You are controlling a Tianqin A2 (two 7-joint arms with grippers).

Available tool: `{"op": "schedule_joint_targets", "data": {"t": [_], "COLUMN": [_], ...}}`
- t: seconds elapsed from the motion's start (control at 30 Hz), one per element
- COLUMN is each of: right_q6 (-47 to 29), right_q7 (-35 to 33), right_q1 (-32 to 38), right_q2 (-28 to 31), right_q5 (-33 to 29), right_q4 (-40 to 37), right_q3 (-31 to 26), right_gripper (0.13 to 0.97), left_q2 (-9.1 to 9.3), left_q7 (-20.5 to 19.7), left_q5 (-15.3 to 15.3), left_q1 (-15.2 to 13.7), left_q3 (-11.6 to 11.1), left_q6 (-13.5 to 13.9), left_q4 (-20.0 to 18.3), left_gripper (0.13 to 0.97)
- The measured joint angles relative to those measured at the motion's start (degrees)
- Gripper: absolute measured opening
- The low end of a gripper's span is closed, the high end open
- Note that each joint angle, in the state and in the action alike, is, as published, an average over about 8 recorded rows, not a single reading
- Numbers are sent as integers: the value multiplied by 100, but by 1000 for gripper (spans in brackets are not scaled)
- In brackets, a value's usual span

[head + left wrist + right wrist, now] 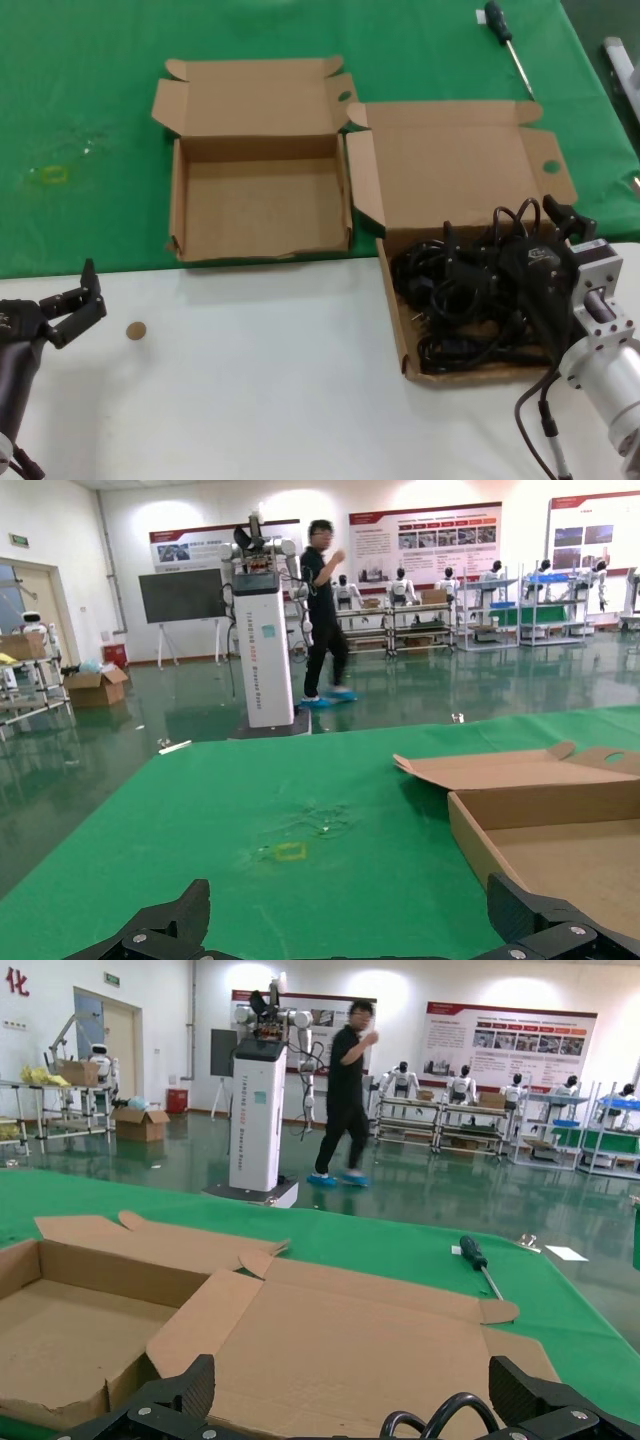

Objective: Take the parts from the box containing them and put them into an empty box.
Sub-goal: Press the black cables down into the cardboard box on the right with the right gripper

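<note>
The box containing the parts (455, 165) lies at the right with its tall lid panel open; its lid also shows in the right wrist view (350, 1340). A tangle of black power cords (465, 290) fills its tray. My right gripper (530, 235) is open and hovers over the right side of the cords, holding nothing. Cord loops (450, 1418) show between its fingers. The empty box (260, 200) stands open left of it, also seen in the right wrist view (70, 1330) and the left wrist view (560, 840). My left gripper (88, 290) is open and empty over the white table at the front left.
A green-handled screwdriver (508, 45) lies on the green cloth at the back right. A small brown disc (136, 330) lies on the white table near my left gripper. A yellow mark (55, 175) is on the cloth at the left.
</note>
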Motion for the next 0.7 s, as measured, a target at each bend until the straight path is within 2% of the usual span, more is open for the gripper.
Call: {"op": "schedule_joint_targets", "data": {"t": [0.7], "right_q6": [0], "right_q7": [0], "right_q1": [0], "right_q2": [0], "right_q5": [0], "right_q4": [0], "right_q3": [0], "right_gripper": [966], "left_q2": [0], "left_q7": [0], "left_q5": [0], "left_q1": [0], "left_q3": [0], "left_q6": [0], "left_q4": [0], "left_gripper": [945]}}
